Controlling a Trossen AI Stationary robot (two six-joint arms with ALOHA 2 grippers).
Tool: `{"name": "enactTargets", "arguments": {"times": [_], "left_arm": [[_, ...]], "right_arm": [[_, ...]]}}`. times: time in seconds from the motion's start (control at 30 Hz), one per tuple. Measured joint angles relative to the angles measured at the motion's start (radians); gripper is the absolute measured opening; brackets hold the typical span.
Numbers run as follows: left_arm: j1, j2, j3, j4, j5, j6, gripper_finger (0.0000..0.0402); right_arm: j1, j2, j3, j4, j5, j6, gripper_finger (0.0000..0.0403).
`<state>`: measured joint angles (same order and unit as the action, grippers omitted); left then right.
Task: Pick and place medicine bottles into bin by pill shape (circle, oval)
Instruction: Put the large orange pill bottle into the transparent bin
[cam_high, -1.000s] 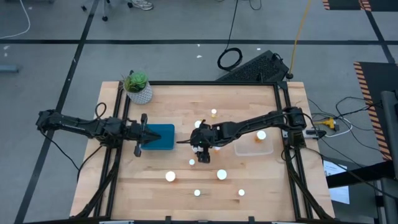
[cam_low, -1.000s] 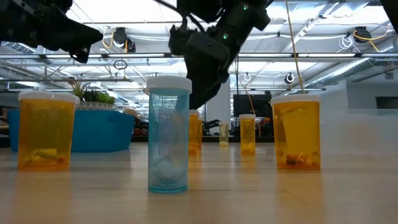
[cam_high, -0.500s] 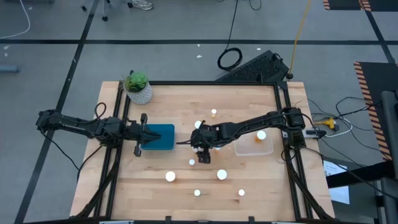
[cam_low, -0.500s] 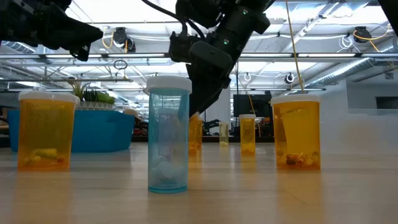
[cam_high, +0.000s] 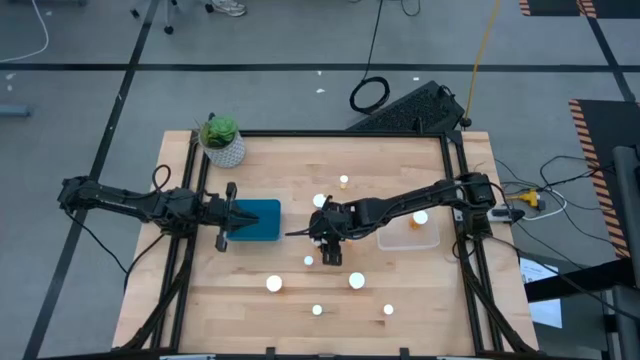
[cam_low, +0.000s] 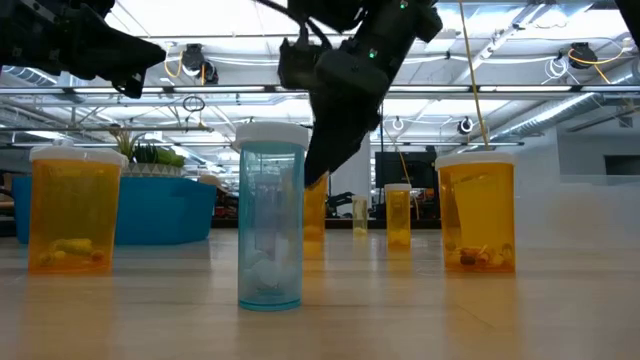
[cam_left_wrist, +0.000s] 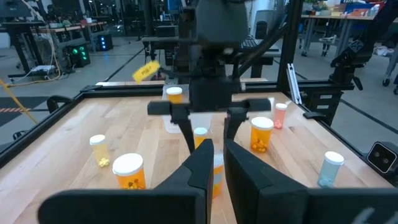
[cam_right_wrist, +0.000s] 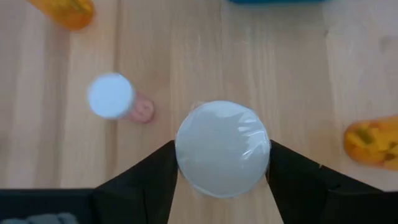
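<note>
You are looking at eight white caps of medicine bottles (cam_high: 356, 281) standing free in the high view: two toward the far side, one in the clear bin (cam_high: 408, 240), and five spread over the near half of the table (cam_high: 420, 300). A ninth bottle is hiding under the right arm. You are also seeing two bins, the clear one and a blue bin (cam_high: 262, 222), and one potted plant (cam_high: 221, 140) at the far left corner. In the low view most bottles are showing amber, and one blue-tinted bottle (cam_low: 271, 215) is standing nearest to the camera. The right arm is reaching from the right edge toward the table's middle, and its wrist is bending so that the right gripper (cam_high: 330, 246) is pointing down at a slant. Its fingers (cam_right_wrist: 149, 180) are spread and are standing on both sides of the cap of the ninth bottle (cam_right_wrist: 222, 148), right at the cap's rim. This bottle is standing upright on the wood near the table's middle, between the two bins; its long axis is vertical and its cap is facing up. The left arm is lying level from the left edge, with the left gripper (cam_left_wrist: 219, 146) over the blue bin's left side, its fingers nearly together and holding nothing.
</note>
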<state>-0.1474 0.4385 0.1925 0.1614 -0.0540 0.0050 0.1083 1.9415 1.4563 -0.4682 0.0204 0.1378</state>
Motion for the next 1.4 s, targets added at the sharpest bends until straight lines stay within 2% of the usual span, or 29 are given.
{"name": "enactTargets", "arguments": {"times": [0.43, 0.67, 0.9, 1.13, 1.4], "left_arm": [[0.000, 0.000, 0.000, 0.001, 0.000, -0.001, 0.0042], [0.000, 0.000, 0.000, 0.003, 0.000, -0.006, 0.0042], [0.000, 0.000, 0.000, 0.016, 0.000, -0.006, 0.0042], [0.000, 0.000, 0.000, 0.017, 0.001, -0.008, 0.0042], [0.000, 0.000, 0.000, 0.027, 0.001, -0.006, 0.0042]], "right_arm": [[0.055, -0.244, 0.000, -0.246, 0.003, 0.074, 0.0216], [0.084, -0.406, 0.000, -0.529, 0.014, 0.219, 0.0216], [0.125, -0.532, -0.010, -0.729, 0.138, 0.395, 0.0216], [0.138, -0.667, -0.170, -0.747, 0.193, 0.512, 0.0216], [0.112, -0.778, -0.418, -0.620, 0.193, 0.532, 0.0216]]}}
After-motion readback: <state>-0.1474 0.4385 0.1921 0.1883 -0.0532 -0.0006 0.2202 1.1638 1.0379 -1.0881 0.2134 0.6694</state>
